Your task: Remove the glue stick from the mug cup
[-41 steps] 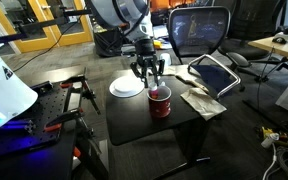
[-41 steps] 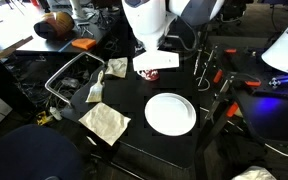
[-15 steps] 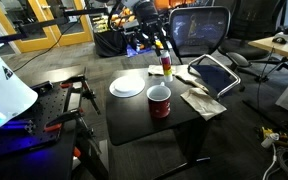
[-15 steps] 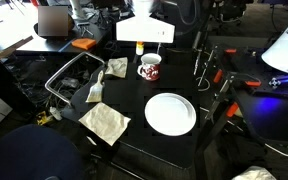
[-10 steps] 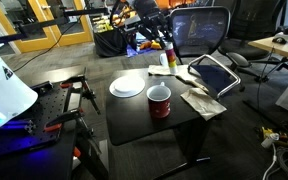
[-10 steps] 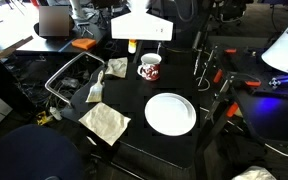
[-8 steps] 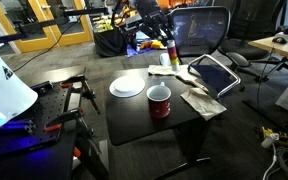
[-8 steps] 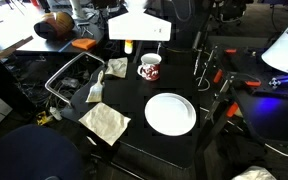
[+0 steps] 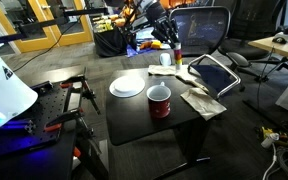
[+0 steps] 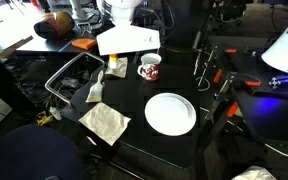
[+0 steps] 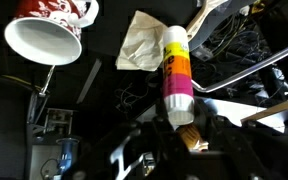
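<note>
The dark red mug cup (image 9: 159,100) stands on the black table and holds nothing; it also shows in an exterior view (image 10: 149,67) and, white inside, in the wrist view (image 11: 49,35). My gripper (image 9: 171,40) is shut on the glue stick (image 9: 176,51), held well above the table and off to the side of the mug. In the wrist view the glue stick (image 11: 176,72), white, yellow and pink, sticks out from between the fingers (image 11: 180,128). In an exterior view (image 10: 112,66) the stick hangs below the white wrist plate, which hides the fingers.
A flat white plate (image 9: 128,86) lies by the mug, also seen in an exterior view (image 10: 170,113). Crumpled paper (image 11: 139,40) and napkins (image 10: 104,122) lie near the table edge. Another black table, office chairs (image 9: 199,30) and loose cables surround the table.
The gripper has lifted the glue stick out of the mug and carried it up and sideways, away from the mug toward the table's edge. The mug and plate have not moved.
</note>
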### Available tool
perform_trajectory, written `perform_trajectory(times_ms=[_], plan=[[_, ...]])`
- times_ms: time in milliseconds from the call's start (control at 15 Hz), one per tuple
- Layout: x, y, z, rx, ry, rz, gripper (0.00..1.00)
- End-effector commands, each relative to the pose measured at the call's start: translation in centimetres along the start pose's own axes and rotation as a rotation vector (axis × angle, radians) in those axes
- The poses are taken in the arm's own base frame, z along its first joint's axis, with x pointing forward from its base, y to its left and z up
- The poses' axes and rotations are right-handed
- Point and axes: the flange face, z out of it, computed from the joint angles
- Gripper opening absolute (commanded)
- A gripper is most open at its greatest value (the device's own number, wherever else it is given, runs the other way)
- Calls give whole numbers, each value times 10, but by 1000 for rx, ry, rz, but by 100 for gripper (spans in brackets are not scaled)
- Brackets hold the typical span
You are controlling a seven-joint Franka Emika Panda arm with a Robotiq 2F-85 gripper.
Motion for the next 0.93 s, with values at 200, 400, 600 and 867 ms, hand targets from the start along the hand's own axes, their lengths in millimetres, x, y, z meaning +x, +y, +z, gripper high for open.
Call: perform_trajectory(times_ms=[200, 400, 600, 867], plan=[[12, -27, 44, 116, -198, -80, 8], [18, -29, 66, 132, -297, -90, 8], [20, -28, 86, 131, -401, -97, 8], [17, -24, 104, 117, -525, -91, 8]])
